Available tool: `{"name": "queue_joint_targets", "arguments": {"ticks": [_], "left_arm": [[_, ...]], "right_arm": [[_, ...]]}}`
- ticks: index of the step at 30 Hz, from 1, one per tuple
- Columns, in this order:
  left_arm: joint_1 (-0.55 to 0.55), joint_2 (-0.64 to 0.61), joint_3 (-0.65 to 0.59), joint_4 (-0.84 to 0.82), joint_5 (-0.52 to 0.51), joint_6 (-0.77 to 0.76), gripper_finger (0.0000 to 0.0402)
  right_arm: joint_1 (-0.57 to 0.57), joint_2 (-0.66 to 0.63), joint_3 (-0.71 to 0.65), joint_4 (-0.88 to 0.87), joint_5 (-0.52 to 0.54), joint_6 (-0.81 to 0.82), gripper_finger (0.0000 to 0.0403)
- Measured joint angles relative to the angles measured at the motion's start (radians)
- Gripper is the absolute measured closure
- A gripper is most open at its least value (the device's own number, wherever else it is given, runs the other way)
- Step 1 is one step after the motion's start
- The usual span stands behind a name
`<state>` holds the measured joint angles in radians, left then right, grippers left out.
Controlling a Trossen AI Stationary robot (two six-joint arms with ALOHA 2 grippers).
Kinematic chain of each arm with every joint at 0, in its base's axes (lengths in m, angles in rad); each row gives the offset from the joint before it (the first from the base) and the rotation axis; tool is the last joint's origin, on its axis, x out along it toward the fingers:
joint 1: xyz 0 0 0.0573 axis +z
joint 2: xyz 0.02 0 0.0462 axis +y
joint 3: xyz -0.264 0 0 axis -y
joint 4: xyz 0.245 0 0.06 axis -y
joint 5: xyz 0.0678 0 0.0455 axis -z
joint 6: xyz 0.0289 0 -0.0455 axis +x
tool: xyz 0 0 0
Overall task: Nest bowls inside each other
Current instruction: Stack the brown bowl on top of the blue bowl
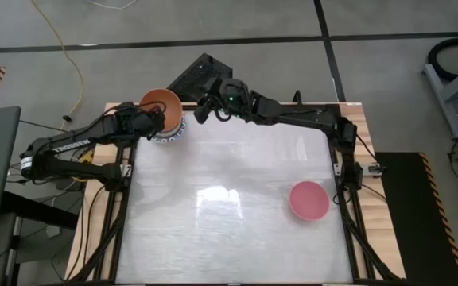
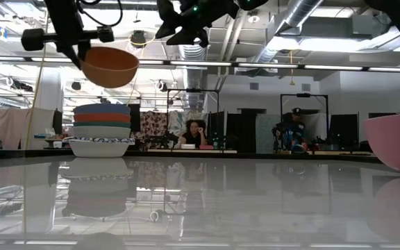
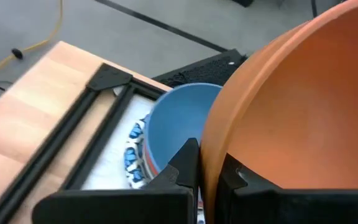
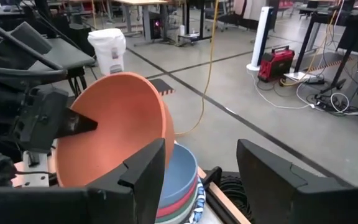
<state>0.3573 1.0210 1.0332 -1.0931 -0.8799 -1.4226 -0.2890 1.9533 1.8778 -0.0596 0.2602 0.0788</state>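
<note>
An orange bowl [image 1: 161,103] hangs above a stack of bowls [image 2: 101,128] at the table's far left, with my left gripper [image 3: 209,155] shut on it. The stack's top bowl is blue [image 3: 179,124], and its bottom one is blue-and-white patterned [image 2: 100,146]. A pink bowl [image 1: 308,199] rests on its base on the right half of the table. My right gripper [image 4: 204,149] stands open and holds nothing. It hovers high at the far edge, just right of the orange bowl [image 4: 117,130]. My left gripper pinches the orange bowl's rim [image 3: 213,149] on the side toward the table's left, with one finger [image 4: 82,122] inside the bowl and one outside. The fingers come from the left, slanting downward. The bowl is lifted clear, hanging over the stack.
The tabletop [image 1: 229,230] is a glossy white sheet in a black frame on wood. A dark case [image 1: 201,73] lies beyond the far edge. People [image 2: 194,132] sit in the room behind the table.
</note>
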Motion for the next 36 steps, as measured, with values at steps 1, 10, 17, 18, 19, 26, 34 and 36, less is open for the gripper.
{"name": "queue_joint_targets", "arguments": {"ticks": [1,10,17,18,19,26,34,36], "left_arm": [[0.000,0.000,0.000,0.014,0.004,0.010,0.0401],[-0.018,0.019,0.000,0.131,-0.022,0.118,0.0401],[-0.016,0.019,-0.001,0.124,-0.039,0.127,0.0401],[-0.017,0.019,-0.001,0.124,-0.044,0.128,0.0401],[-0.018,0.019,-0.001,0.123,-0.048,0.129,0.0402],[-0.018,0.020,-0.001,0.126,-0.064,0.128,0.0401],[-0.018,0.021,-0.001,0.174,-0.055,0.204,0.0400],[-0.018,0.020,-0.001,0.173,-0.045,0.230,0.0400]], "right_arm": [[0.000,0.000,0.000,0.004,-0.002,-0.001,0.0184],[0.000,0.088,0.010,0.162,-0.002,-0.001,0.0184],[0.000,0.182,0.089,0.094,-0.005,-0.001,0.0184],[0.000,0.191,0.097,0.071,-0.006,-0.001,0.0184],[0.000,0.199,0.106,0.056,-0.007,-0.001,0.0184],[-0.010,0.213,0.126,0.001,-0.020,0.030,0.0217],[-0.030,0.213,0.126,-0.027,-0.101,0.070,0.0384],[-0.031,0.213,0.126,-0.031,-0.102,0.091,0.0383]]}}
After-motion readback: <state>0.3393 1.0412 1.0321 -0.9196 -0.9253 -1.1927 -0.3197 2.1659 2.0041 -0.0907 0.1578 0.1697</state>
